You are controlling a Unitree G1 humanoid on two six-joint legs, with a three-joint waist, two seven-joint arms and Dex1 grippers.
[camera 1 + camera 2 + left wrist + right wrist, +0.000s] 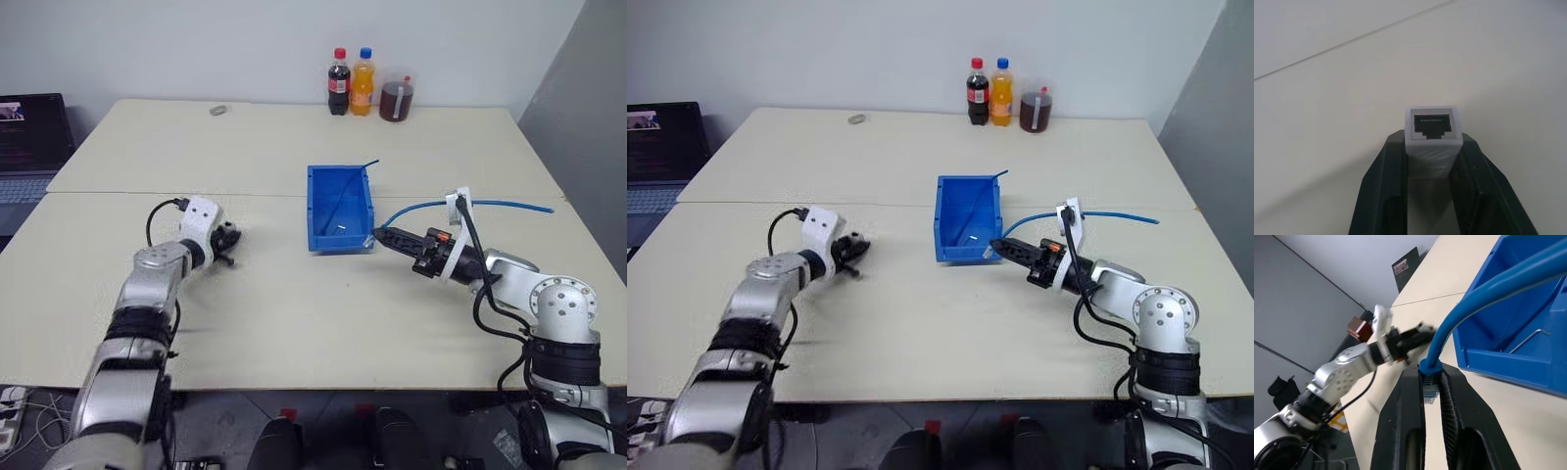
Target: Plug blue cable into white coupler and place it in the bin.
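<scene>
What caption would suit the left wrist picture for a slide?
Left end effector gripping the white coupler, socket facing outward, above the table.

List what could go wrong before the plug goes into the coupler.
1. The small white boxy plastic coupler is pinched only at its rear by the left pincer, so the push may tilt it.
2. The long light-blue cable trails over the table behind the right pincer; drag could twist the clear plug off line.

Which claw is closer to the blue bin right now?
The right claw sits right at the bin's near corner, holding the blue cable. The left claw, gripping the white coupler, is well off to its left.
</scene>
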